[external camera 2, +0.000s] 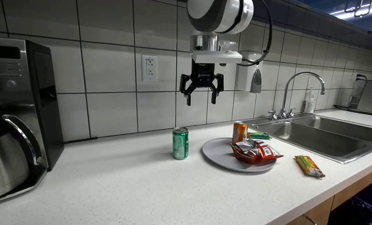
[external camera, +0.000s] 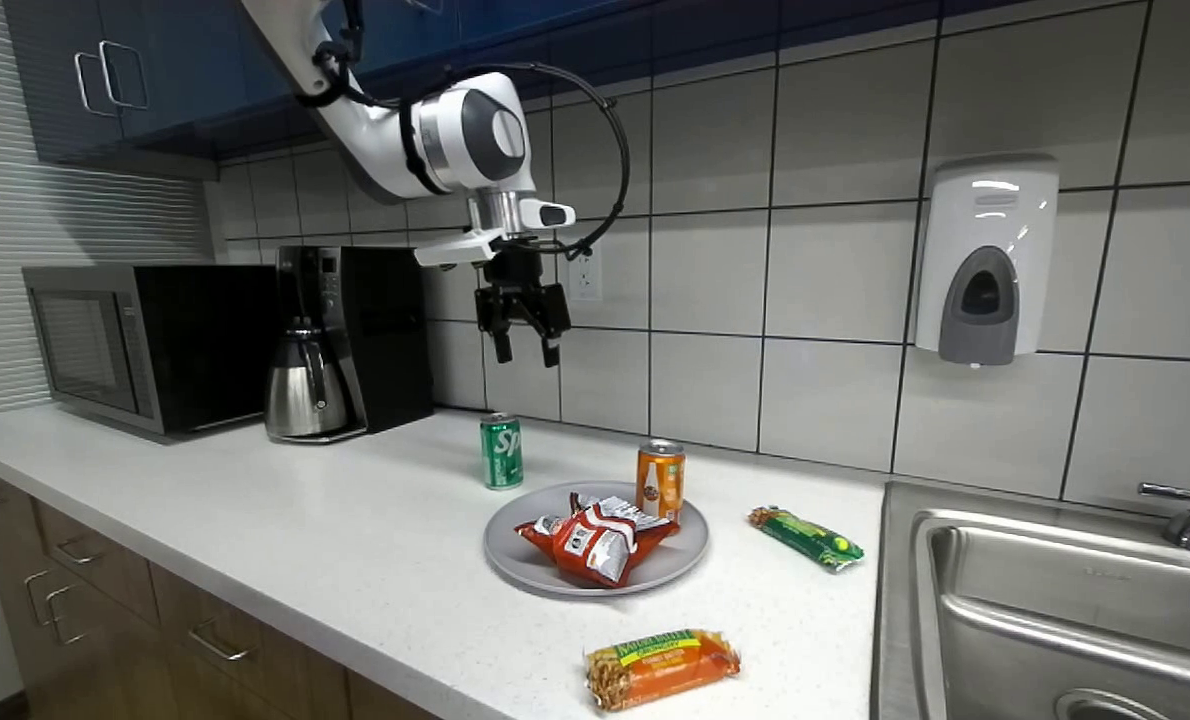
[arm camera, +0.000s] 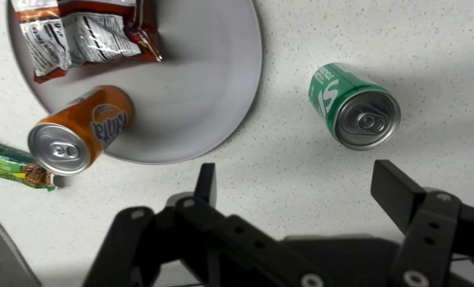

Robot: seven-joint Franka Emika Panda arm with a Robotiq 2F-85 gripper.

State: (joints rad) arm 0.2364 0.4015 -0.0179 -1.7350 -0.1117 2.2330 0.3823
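1. In an exterior view I am seeing the end effector (external camera: 527, 352) hanging high over the counter (external camera: 355, 520), its jaws pointing down, parted wide and holding nothing. The green can (external camera: 501, 452) is standing upright on the counter well below it, seemingly nearest of the loose things, its long axis running vertically, matching the jaws.

2. In an exterior view the green can is sitting lower than the end effector and a little toward its coffee maker (external camera 2: 50, 125) side. Below and toward the opposite side, the plate (external camera 2: 216, 153) is carrying the red snack bag (external camera 2: 256, 153) and the orange can (external camera 2: 240, 132), which is standing upright beside the bag. The sink (external camera 2: 311, 137) is lying farther out that way.

3. In the wrist view I am looking down past the fingers (arm camera: 398, 193), which are standing far apart with nothing between them. The green can is showing its lid ahead of them, nearer the finger on the coffee maker side. The plate is sitting ahead of the other finger, with the orange can standing inside its rim. The green-wrapped bar (arm camera: 6, 165) is lying off the plate, out past the orange can.
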